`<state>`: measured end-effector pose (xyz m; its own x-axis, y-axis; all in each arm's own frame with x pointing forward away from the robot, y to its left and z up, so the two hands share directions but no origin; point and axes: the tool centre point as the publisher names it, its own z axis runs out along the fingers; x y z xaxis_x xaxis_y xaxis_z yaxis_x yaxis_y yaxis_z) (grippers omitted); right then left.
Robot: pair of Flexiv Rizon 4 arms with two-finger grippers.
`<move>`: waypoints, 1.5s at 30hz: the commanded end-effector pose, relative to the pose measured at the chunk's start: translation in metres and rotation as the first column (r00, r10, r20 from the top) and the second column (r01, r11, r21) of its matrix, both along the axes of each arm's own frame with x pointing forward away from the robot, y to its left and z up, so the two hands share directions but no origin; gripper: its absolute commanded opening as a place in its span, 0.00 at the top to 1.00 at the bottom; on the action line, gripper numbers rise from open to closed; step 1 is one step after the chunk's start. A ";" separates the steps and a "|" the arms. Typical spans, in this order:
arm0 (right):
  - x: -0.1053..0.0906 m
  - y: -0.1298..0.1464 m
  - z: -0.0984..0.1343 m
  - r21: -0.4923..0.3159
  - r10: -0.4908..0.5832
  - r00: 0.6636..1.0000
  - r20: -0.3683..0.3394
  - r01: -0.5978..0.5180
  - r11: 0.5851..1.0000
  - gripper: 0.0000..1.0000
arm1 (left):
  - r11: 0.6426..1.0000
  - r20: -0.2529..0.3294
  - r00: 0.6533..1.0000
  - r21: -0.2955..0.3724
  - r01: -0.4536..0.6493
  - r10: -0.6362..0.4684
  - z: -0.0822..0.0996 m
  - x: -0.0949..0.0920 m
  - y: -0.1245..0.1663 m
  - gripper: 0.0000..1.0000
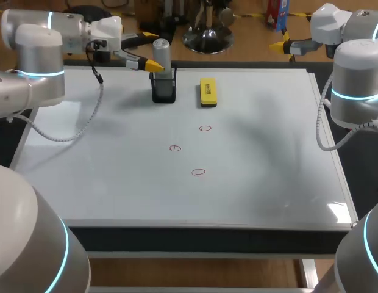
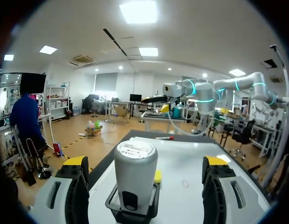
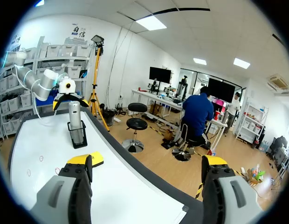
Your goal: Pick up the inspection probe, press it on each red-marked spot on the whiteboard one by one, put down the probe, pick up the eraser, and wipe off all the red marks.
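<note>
Grey probe (image 1: 161, 54): stands upright in the black holder (image 1: 163, 88), near the far edge of the whiteboard (image 1: 268, 177).
Whiteboard: lies flat and covers most of the bench (image 1: 207, 241).
Eraser (image 1: 208, 91): yellow, flat on the board just beside the holder on its right, not touching it.
Red marks: three small rings mid-board, well apart from the holder. These are the far mark (image 1: 205, 128), the left mark (image 1: 175, 148) and the near mark (image 1: 198, 172).
Left arm (image 1: 61, 36): comes in from the far left corner, level with the probe's top.
Left jaws: wide. The yellow fingertips (image 2: 75, 162) sit either side of the probe's upper part, with a gap on each side and neither touching.
Right arm (image 1: 356, 73): at the far right corner.
Right jaws: wide with nothing between them, held beyond the board's far edge, well apart from probe and eraser.
</note>
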<state>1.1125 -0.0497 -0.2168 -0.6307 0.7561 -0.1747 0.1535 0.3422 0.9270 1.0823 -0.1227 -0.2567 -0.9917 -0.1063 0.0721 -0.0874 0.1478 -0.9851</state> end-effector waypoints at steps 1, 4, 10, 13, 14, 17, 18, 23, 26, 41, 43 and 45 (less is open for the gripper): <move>0.000 0.000 0.000 0.000 0.001 1.000 0.000 -0.001 1.000 0.00 | 1.000 -0.008 1.000 0.009 0.018 -0.018 -0.005 0.006 -0.005 0.00; 0.000 0.000 0.000 0.000 0.001 1.000 0.000 -0.001 1.000 0.00 | 1.000 -0.012 1.000 0.010 0.022 -0.022 -0.007 0.006 -0.006 0.00; 0.000 0.000 0.000 0.000 0.001 1.000 0.000 -0.001 1.000 0.00 | 0.999 -0.021 0.999 0.029 0.035 -0.035 -0.014 0.007 -0.010 0.00; 0.000 0.000 0.000 0.000 0.001 1.000 0.000 -0.001 1.000 0.00 | 0.999 -0.026 0.999 0.032 0.036 -0.036 -0.019 0.007 -0.012 0.00; 0.000 0.000 0.000 0.000 0.001 1.000 0.000 -0.001 1.000 0.00 | 0.999 -0.028 0.999 0.032 0.036 -0.035 -0.019 0.007 -0.013 0.00; 0.000 0.000 0.000 0.000 0.001 1.000 0.000 -0.001 1.000 0.00 | 0.999 -0.030 0.999 0.031 0.034 -0.033 -0.022 0.007 -0.014 0.00; 0.000 0.000 0.000 0.000 0.001 1.000 0.000 -0.001 1.000 0.00 | 0.999 -0.029 0.999 0.031 0.032 -0.031 -0.023 0.007 -0.015 0.00; 0.000 0.000 0.000 0.000 0.001 1.000 0.000 -0.001 1.000 0.00 | 0.999 -0.029 0.999 0.030 0.023 -0.023 -0.026 0.007 -0.018 0.00; 0.000 0.000 0.000 0.000 0.001 1.000 0.000 -0.001 1.000 0.00 | 0.999 -0.026 0.999 0.029 0.020 -0.020 -0.026 0.007 -0.019 0.00; 0.000 0.000 0.000 0.000 0.001 1.000 0.000 -0.001 1.000 0.00 | 0.999 -0.009 1.000 0.035 0.019 -0.019 -0.022 0.006 -0.019 0.21; 0.000 0.000 0.000 0.000 0.001 1.000 0.000 -0.001 1.000 0.00 | 0.999 -0.008 1.000 0.036 0.018 -0.017 -0.022 0.006 -0.018 0.58; 0.000 0.000 0.000 0.000 0.001 1.000 0.000 -0.001 1.000 0.00 | 0.999 -0.006 1.000 0.037 0.017 -0.016 -0.021 0.006 -0.016 1.00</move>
